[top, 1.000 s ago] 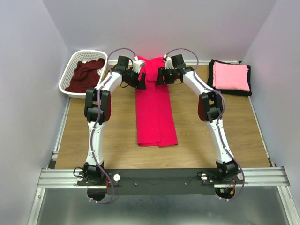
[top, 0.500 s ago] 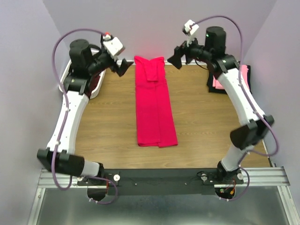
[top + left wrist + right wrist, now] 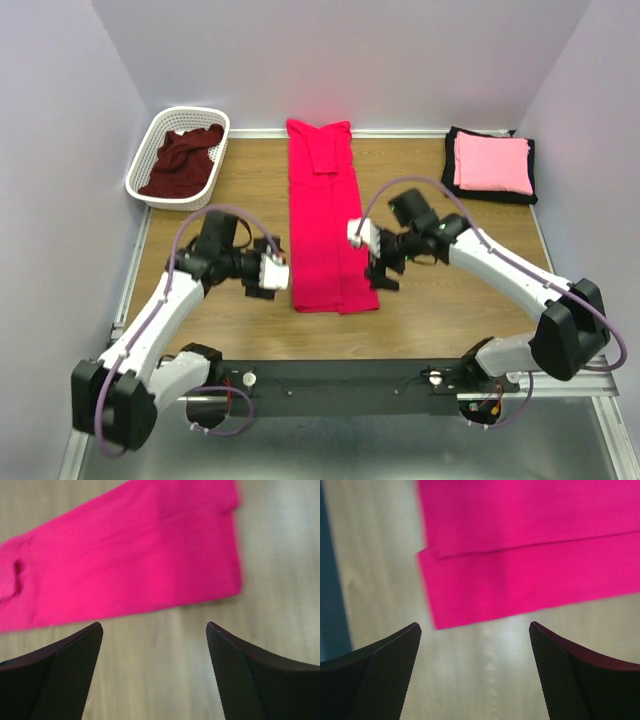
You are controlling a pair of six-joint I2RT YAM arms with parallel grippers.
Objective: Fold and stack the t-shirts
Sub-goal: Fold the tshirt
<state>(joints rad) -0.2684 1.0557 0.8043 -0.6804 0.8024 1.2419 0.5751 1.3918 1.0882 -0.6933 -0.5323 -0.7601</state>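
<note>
The crimson-red t-shirt (image 3: 325, 215) lies folded into a long narrow strip down the middle of the table; it also shows in the left wrist view (image 3: 125, 560) and the right wrist view (image 3: 530, 545). My left gripper (image 3: 277, 275) is open and empty just left of the strip's near end. My right gripper (image 3: 378, 262) is open and empty just right of that near end. The light pink t-shirt (image 3: 492, 162) lies folded on the black t-shirt (image 3: 462, 184) at the back right. The dark maroon t-shirt (image 3: 183, 160) is crumpled in the basket.
The white lattice basket (image 3: 141, 173) stands at the back left corner. The wooden table (image 3: 440, 310) has purple walls on three sides. A black rail (image 3: 340, 378) with the arm bases runs along the near edge.
Both arms have swung from the strip's far end, up and outward, then down to the near end. Both grippers are now moving above the table on either side of the strip's near edge.
</note>
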